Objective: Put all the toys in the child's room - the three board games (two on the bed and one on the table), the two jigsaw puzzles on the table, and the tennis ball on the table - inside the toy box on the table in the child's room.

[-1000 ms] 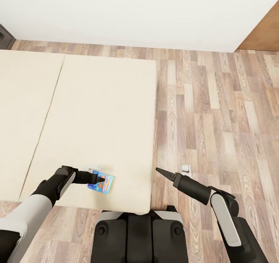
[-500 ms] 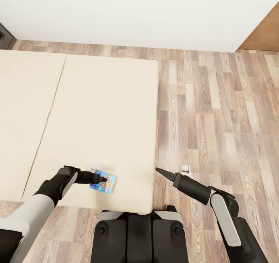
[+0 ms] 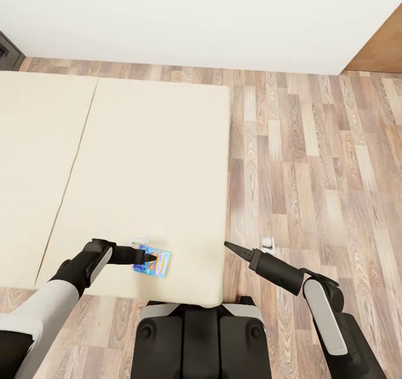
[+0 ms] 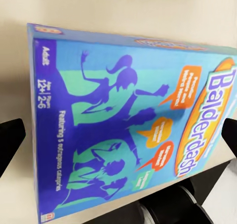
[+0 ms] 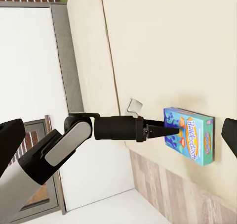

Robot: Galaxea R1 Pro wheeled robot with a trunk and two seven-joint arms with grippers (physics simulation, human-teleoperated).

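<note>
One blue game box [image 3: 152, 261] lies flat on bed [image 3: 139, 161], near its front edge by front-right corner. Your left gripper [image 3: 149, 258] hovers over box, fingers spread wide either side, not clamping. Your right gripper [image 3: 230, 246] hangs past bed's right edge over wood floor [image 3: 312, 161]; fingers apart in wrist view, holding nothing. Small white object [image 3: 140, 239] sits just behind box.

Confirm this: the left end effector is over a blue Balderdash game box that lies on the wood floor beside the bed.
Not quite. The left end effector is over the blue Balderdash game box, but the box lies on the bed, near its front corner, not on the wood floor. The head view shows it.
</note>
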